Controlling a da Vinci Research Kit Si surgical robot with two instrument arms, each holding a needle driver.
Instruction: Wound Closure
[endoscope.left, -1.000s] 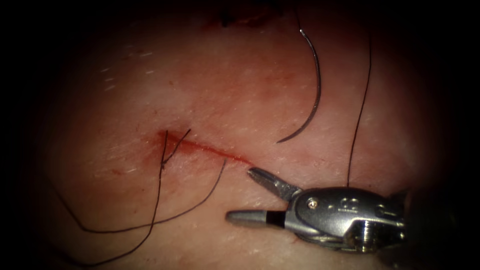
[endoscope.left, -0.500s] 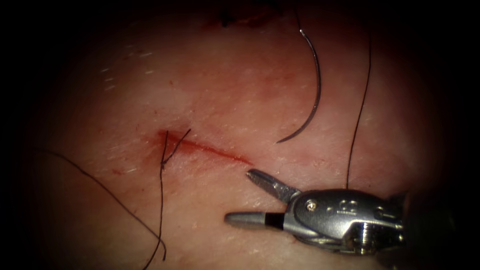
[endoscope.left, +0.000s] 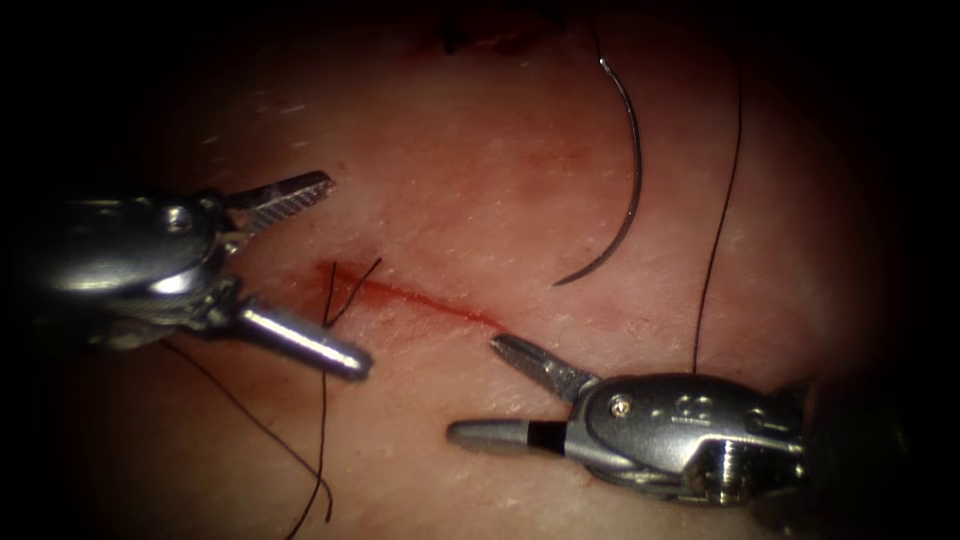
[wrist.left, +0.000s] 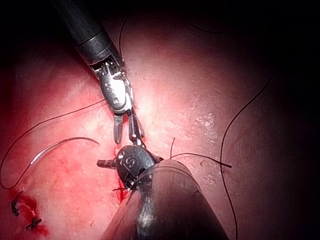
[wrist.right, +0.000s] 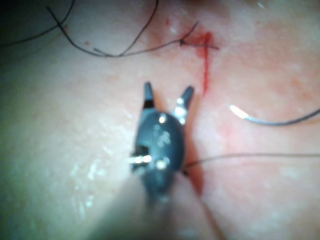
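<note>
We see the left tool (endoscope.left: 335, 270) newly arrived beside the knot (endoscope.left: 328, 322), jaws spread, empty; the right tool (endoscope.left: 478, 390) waits open, holding nothing; the needle (endoscope.left: 628, 200) lies free on the tissue (endoscope.left: 480, 180), right of the cut (endoscope.left: 420, 298).

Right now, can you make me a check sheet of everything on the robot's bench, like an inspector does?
Surface: tissue, pale, with red fluid by the cut.
Job's things: cut with a knot at its left end; needle lying free on the tissue, right of the cut, not in it; thread running beside the needle.
Clutter: loose thread ends below the knot.
Grippers: left tool open, holding nothing, jaws either side of the knot; right tool open, holding nothing, below the cut's right end.
Cables: nothing seen.
Surroundings: dark.
</note>
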